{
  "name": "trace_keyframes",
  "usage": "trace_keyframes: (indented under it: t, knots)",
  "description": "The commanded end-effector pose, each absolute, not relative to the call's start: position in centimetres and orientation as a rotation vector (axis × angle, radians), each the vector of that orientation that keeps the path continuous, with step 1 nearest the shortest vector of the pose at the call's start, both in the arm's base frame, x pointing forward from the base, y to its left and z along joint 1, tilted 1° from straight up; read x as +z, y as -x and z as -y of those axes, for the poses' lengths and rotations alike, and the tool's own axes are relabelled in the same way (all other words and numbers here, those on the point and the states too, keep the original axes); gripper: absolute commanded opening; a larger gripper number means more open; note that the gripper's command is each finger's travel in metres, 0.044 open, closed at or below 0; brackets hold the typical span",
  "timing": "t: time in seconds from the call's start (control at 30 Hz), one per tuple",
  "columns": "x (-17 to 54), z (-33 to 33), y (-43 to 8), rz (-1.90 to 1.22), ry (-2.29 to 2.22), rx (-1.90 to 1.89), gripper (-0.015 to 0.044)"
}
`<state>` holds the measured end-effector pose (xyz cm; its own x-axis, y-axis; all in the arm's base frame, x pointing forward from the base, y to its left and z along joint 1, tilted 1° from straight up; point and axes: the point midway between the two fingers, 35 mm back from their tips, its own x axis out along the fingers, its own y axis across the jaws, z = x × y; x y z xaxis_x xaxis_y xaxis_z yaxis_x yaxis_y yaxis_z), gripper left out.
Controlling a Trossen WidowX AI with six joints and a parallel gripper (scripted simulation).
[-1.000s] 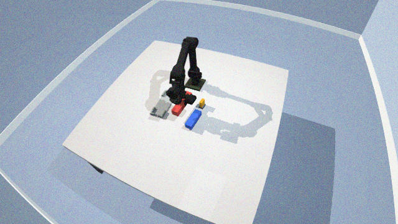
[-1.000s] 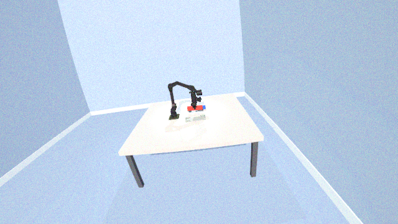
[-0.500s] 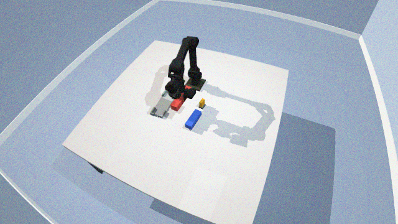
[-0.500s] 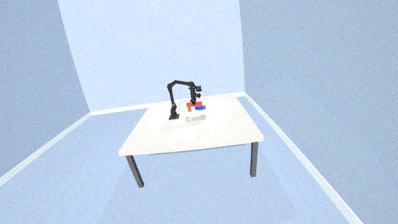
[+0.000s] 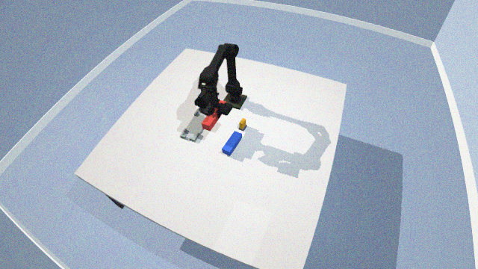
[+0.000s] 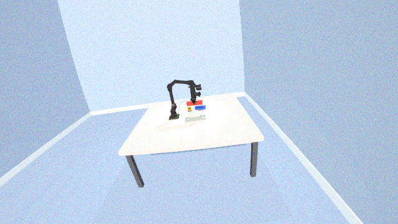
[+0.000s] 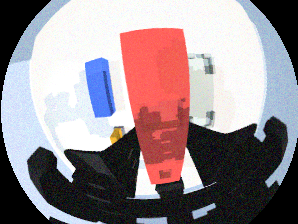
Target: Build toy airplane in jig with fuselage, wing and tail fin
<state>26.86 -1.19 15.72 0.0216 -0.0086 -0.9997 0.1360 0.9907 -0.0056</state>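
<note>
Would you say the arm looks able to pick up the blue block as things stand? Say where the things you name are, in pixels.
Probably not yet: its fingers are shut on the red block [image 5: 210,122] [image 6: 199,102] [image 7: 156,80], though nothing visibly covers the blue one [image 5: 231,143] [image 6: 200,107] [image 7: 99,89].

Red block [image 5: 210,122] [image 6: 199,102] [image 7: 159,75] — matt, smooth; cradle [image 5: 194,126] [image 6: 196,119] [image 7: 202,95] — greyish, perhaps plastic.

fuselage [image 5: 210,123] [image 6: 199,102] [image 7: 156,80]: red | long block [image 5: 231,143] [image 6: 200,107] [image 7: 99,89]: blue | jig [image 5: 195,125] [image 6: 196,119] [image 7: 202,95]: grey
</note>
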Motion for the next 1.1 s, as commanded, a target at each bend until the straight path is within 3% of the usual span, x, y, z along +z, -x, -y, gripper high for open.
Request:
trace_keyframes:
  t: [0.0,1.07]
  knots:
    - [15.3,2.1,-27.1,-1.547,-0.090,-0.098,0.0000]
    - [11.2,11.4,-26.9,-1.551,0.010,-0.014,0.0000]
